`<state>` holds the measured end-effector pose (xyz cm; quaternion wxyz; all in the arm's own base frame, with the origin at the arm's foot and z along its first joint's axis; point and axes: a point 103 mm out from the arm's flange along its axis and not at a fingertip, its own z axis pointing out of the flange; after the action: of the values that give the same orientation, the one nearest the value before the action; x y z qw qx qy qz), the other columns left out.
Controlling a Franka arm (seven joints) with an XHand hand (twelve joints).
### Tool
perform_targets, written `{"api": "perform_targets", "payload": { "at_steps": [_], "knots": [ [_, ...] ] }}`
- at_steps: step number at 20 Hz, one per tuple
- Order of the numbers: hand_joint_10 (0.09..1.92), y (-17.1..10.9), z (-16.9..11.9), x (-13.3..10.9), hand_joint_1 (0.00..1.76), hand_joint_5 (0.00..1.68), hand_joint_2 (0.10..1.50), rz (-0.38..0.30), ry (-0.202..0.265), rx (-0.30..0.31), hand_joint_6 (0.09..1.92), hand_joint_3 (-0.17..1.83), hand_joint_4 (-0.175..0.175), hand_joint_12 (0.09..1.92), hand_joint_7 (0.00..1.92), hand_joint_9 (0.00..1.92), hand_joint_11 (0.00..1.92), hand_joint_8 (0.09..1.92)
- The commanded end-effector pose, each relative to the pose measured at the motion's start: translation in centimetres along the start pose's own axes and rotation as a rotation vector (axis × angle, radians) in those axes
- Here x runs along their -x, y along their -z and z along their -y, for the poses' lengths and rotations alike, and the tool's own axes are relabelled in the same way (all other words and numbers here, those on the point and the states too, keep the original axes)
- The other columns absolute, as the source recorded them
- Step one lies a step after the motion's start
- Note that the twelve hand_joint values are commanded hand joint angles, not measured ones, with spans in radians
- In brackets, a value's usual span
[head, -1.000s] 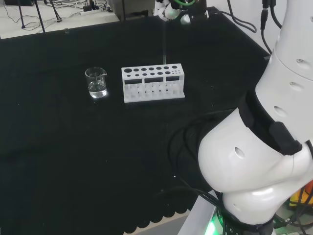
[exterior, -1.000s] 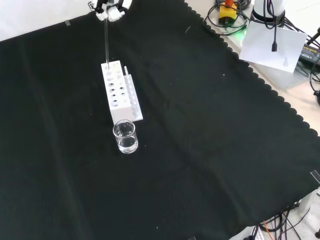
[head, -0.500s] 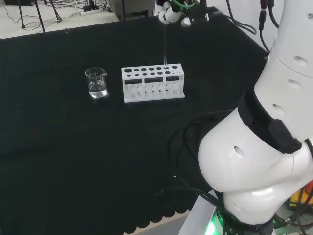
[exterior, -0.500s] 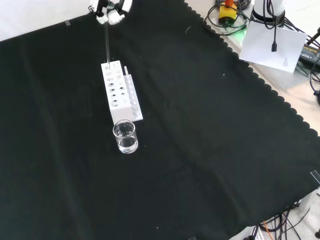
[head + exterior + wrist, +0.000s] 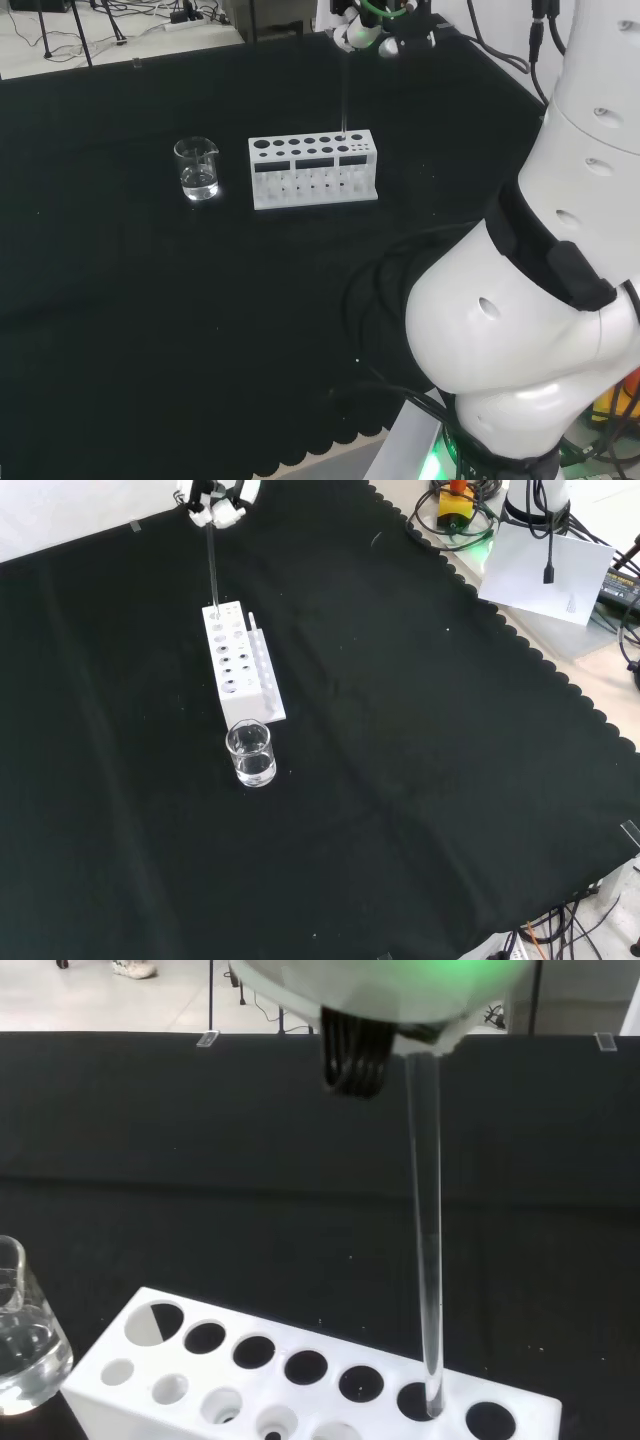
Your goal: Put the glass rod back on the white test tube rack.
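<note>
Glass rod (image 5: pixel 428 1260), upright, its tip in a hole near one end of the white rack (image 5: pixel 314 170), which we judge ready for lowering; hand (image 5: pixel 216 502) pinching its top.

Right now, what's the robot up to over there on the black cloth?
The robot hand holds a glass rod upright over the white test tube rack. In the wrist view the rod's lower tip sits at one of the rack's holes near its end, so it is just entering or about to enter. A small glass beaker with some clear liquid stands on the cloth beside the rack's other end, untouched.
</note>
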<state>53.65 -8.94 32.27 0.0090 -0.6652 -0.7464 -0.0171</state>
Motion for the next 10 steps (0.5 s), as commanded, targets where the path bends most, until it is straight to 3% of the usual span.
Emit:
{"api": "perform_targets", "payload": {
  "at_steps": [1, 10],
  "knots": [
    [0.94, -2.6, -0.6, 0.0, 1.31, 1.14, 0.65, -0.059, -0.006, -0.028, 0.71, 0.81, -0.175, 0.99, 1.15, 1.69, 1.65, 1.24],
    [0.94, -4.5, -1.7, -0.2, 1.31, 1.14, 0.65, -0.053, -0.010, -0.052, 0.71, 0.81, -0.175, 0.99, 1.15, 1.69, 1.65, 1.24]
  ]
}}
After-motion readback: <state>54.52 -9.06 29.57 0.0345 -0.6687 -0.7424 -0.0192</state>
